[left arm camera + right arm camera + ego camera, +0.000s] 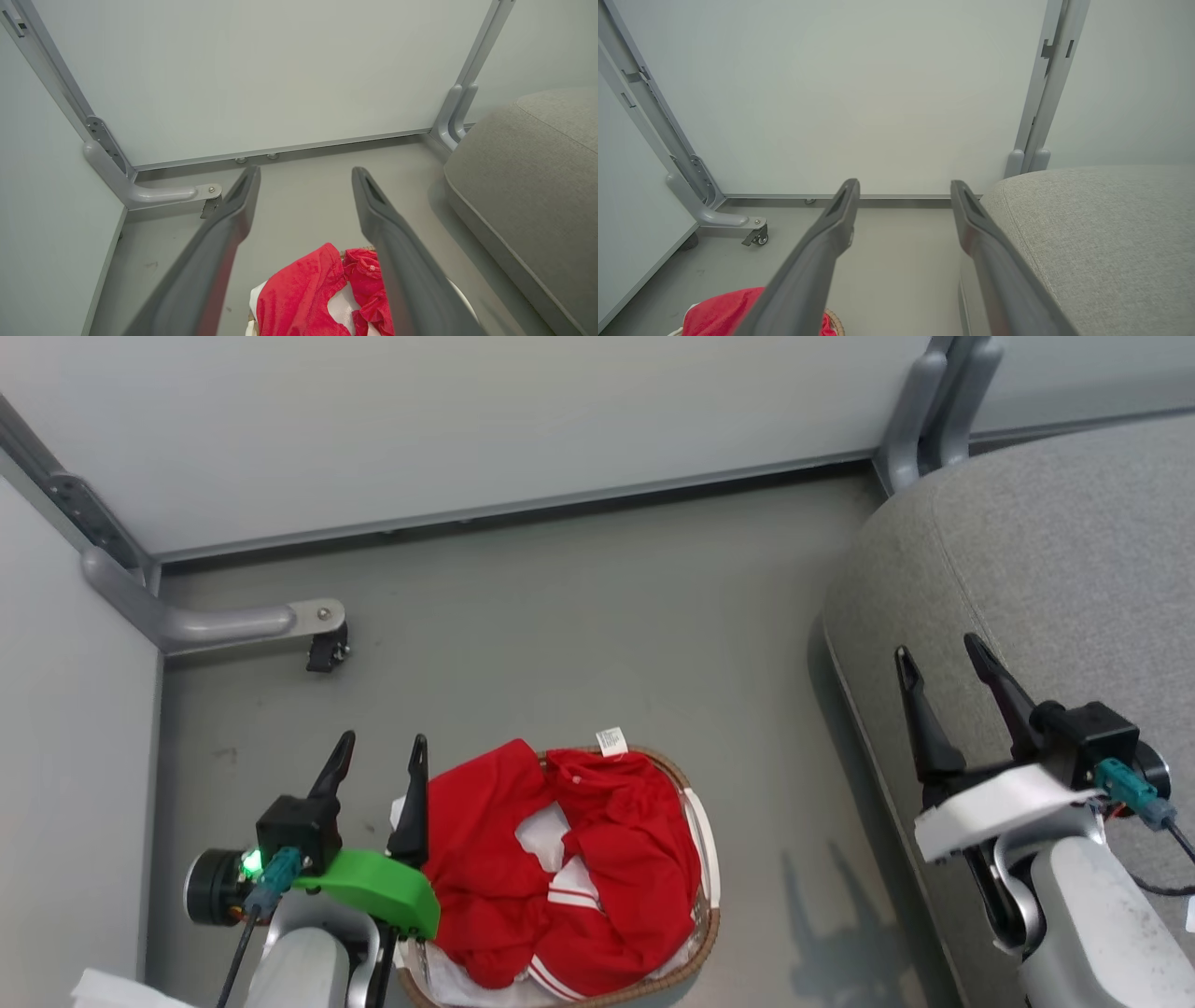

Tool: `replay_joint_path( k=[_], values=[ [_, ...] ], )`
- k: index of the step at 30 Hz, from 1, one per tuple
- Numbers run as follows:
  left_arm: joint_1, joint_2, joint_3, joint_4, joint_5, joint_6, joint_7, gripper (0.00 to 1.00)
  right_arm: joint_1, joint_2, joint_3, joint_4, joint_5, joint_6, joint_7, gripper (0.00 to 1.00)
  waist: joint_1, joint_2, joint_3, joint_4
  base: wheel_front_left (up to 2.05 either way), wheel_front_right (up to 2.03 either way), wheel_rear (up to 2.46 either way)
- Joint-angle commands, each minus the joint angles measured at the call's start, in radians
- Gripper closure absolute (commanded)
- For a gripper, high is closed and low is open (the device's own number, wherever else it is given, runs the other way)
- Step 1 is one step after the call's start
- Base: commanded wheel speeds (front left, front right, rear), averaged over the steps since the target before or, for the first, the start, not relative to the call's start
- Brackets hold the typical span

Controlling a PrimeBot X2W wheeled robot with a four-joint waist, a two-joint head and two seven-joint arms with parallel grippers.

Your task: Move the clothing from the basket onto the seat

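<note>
Seen from the head camera, bright red soft garments with white striped trim (560,868) lie heaped in an oval white plastic laundry basket with a brown woven rim (711,919), at six o'clock on the grey floor (579,644). A large grey fabric sofa cushion (1055,569) lies at three o'clock, apart from the basket. The left gripper (383,739), at eight o'clock by the basket's left edge, and the right gripper (936,646), at four o'clock over the cushion's edge, both have fingers spread wide, holding nothing.
</note>
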Motion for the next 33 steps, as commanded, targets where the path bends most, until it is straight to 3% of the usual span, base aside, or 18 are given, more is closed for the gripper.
replay_joint_path(
  k=[1,12,19,33],
  values=[
    [-0.047,0.003,-0.011,0.015,-0.002,-0.001,-0.001,0.0,-0.032,-0.008,0.004,-0.017,0.009,0.0,-0.004,0.0,0.0,0.0,0.131,-0.053,0.0,0.0,0.0],
    [-0.238,0.004,-0.159,0.153,-0.044,-0.004,-0.001,0.0,-0.165,0.003,0.042,-0.11,0.021,0.0,-0.004,0.0,0.0,0.0,0.4,-0.132,0.0,0.0,0.0],
    [-0.359,0.005,-0.309,0.282,-0.122,-0.004,0.0,0.0,-0.238,0.002,0.082,-0.165,0.024,0.0,-0.004,0.0,0.0,0.0,0.548,-0.174,0.0,0.0,0.0],
    [-0.54,0.032,-0.567,0.524,-0.263,-0.004,0.0,0.0,-0.296,-0.006,0.124,-0.215,0.012,0.0,-0.004,0.0,0.0,0.0,0.716,-0.223,0.0,0.0,0.0]
  ],
)
